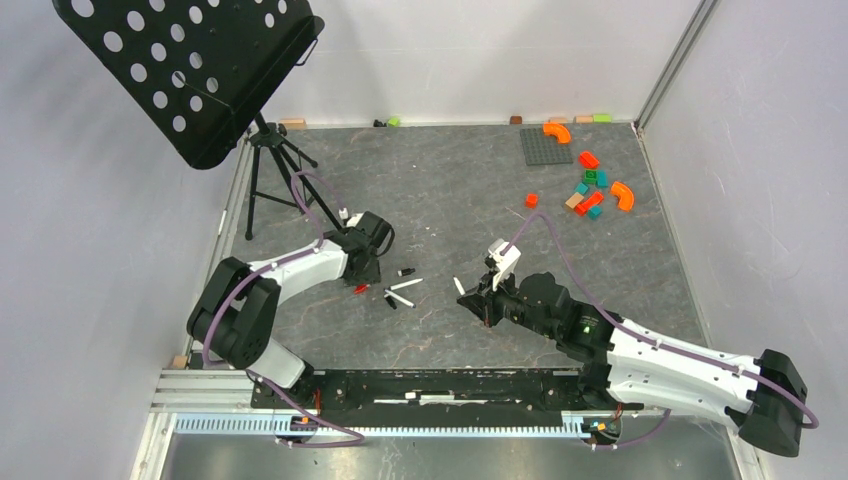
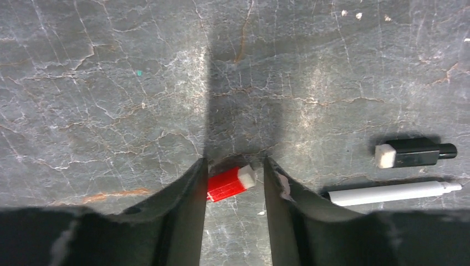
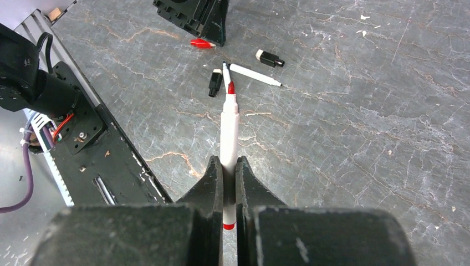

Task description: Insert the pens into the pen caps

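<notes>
We count three pens, a red-tipped pen [image 3: 229,130] and two white pens [image 3: 255,75]. Three caps: one red cap [image 3: 202,43], a black cap [image 3: 270,57] and a second black cap [image 3: 215,83] near it.

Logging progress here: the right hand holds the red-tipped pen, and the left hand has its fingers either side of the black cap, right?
Not quite: in the left wrist view the left hand has its fingers either side of the red cap, not the black one. The right hand does hold the red-tipped pen.

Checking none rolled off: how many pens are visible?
3. A red-tipped pen is clamped in the right gripper; two white pens lie loose near the black caps.
</notes>
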### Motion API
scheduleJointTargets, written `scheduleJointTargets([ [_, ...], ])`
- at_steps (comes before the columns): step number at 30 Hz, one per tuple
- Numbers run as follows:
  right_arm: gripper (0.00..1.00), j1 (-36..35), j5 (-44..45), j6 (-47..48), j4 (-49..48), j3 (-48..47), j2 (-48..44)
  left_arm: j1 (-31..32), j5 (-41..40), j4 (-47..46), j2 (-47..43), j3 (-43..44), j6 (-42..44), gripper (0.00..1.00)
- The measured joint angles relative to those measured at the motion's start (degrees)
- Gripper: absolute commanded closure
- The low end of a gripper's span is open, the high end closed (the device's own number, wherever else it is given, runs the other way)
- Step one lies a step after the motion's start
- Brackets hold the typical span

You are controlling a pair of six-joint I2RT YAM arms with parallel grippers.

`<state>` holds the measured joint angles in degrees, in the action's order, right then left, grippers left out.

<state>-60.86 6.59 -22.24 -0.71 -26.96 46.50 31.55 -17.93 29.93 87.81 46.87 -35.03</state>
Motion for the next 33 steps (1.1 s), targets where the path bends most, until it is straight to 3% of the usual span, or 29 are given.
scheduleJointTargets([
  [3,1.0,0.0,-0.1,0.0,0.0,0.0,0.3,-0.1,0.2,0.0,-0.2,0.0,-0.4,0.31],
  [5,1.0,0.0,-0.1,0.0,0.0,0.0,0.4,-0.1,0.3,0.0,-0.4,-0.2,-0.6,0.3],
  [11,1.0,0.0,-0.1,0.0,0.0,0.0,0.4,-0.1,0.7,0.2,-1.5,-1.2,-0.9,0.39],
  [33,1.0,0.0,-1.5,-0.5,-1.5,0.4,2.2,2.2,4.8,0.2,-5.7,-5.0,-1.2,0.47],
])
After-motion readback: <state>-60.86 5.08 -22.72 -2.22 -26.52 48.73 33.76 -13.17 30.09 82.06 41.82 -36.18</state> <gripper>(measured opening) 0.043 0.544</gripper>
